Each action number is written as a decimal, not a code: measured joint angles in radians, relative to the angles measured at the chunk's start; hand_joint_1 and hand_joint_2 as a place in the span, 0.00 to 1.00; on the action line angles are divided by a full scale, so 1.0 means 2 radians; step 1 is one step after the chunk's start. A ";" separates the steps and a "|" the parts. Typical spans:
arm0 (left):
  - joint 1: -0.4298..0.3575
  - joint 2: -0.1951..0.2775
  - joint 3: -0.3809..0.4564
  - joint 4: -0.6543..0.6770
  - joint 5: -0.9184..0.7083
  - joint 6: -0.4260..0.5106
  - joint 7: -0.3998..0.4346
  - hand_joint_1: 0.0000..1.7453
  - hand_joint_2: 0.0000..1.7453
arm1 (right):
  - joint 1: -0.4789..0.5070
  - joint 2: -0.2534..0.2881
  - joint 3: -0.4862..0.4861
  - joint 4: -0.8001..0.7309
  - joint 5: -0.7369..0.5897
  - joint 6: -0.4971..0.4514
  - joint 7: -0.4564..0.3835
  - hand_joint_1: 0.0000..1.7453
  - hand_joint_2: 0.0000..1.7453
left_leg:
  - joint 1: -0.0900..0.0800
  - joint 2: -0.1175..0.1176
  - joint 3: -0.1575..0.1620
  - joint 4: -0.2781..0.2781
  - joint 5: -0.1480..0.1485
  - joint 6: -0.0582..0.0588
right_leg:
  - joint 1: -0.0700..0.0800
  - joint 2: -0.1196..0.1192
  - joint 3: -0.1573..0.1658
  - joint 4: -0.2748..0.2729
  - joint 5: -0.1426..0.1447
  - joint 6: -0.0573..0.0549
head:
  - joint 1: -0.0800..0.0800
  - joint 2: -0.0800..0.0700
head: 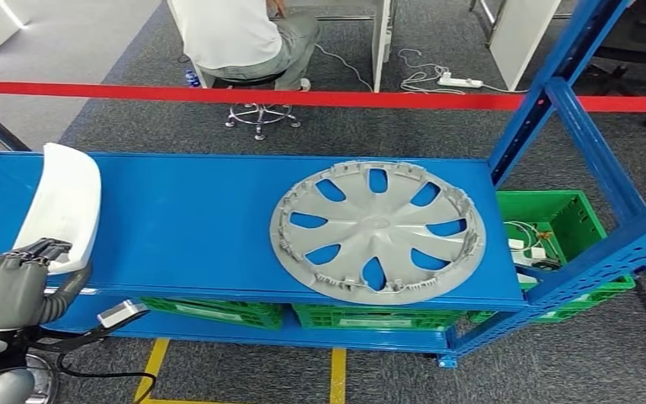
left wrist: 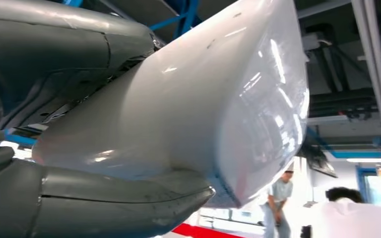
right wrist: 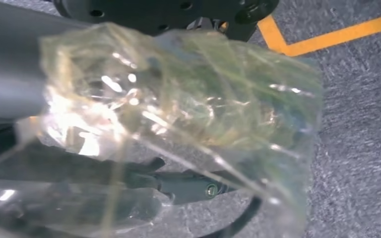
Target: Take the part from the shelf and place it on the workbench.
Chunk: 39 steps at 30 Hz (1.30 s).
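Right wrist view: hand (right wrist: 20, 74) behind crinkled plastic film (right wrist: 188, 114).

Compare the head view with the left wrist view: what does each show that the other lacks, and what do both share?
Head view only: the grey hubcap lying flat on the blue shelf, green crates below it, and a yellow floor line.

Left wrist view only: the ceiling, and a standing person far off.

Both: the left robot hand gripping the white part, seen close up from the wrist as a glossy curved shell with a finger against it. A seated person in white may be the same one in both; I cannot tell.
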 joint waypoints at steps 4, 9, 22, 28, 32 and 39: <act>0.000 0.000 0.001 0.000 0.000 0.000 0.001 1.00 1.00 | 0.000 0.000 0.003 -0.002 0.000 0.000 0.000 0.00 0.00 | 0.002 0.000 0.001 -0.003 0.000 -0.004 | 0.002 -0.001 0.001 0.000 -0.002 -0.003 | 0.000 0.000; 0.001 0.000 0.002 0.000 0.000 0.000 0.001 1.00 1.00 | 0.000 0.000 0.004 -0.005 -0.001 0.000 0.000 0.00 0.00 | 0.002 0.000 0.000 -0.003 0.001 -0.010 | 0.003 -0.001 0.002 0.000 -0.001 -0.006 | 0.000 0.000; 0.001 0.000 0.002 0.000 0.000 0.000 0.001 1.00 1.00 | 0.000 0.000 0.004 -0.005 -0.001 0.000 0.000 0.00 0.00 | 0.000 0.000 0.001 -0.002 0.001 -0.010 | 0.001 -0.001 0.003 0.000 -0.001 -0.006 | 0.001 0.000; 0.001 0.000 0.002 0.000 0.000 0.000 0.001 1.00 1.00 | 0.000 0.001 0.004 -0.006 -0.002 0.000 0.001 0.00 0.00 | 0.000 0.000 0.001 -0.002 0.000 -0.010 | 0.001 -0.001 0.003 0.000 -0.001 -0.006 | 0.001 0.000; 0.001 0.000 0.002 0.000 0.000 0.000 0.002 1.00 1.00 | 0.003 0.001 0.010 -0.008 -0.015 -0.003 0.005 0.00 0.00 | 0.000 0.000 0.001 -0.002 0.000 -0.010 | 0.001 -0.001 0.003 0.000 -0.001 -0.006 | 0.001 0.000; 0.003 0.000 0.002 -0.001 0.000 0.000 0.003 1.00 1.00 | 0.008 0.001 0.024 -0.014 -0.031 -0.005 0.012 0.00 0.00 | 0.000 0.000 0.001 -0.002 0.000 -0.010 | 0.001 -0.001 0.003 0.000 -0.001 -0.006 | 0.001 0.000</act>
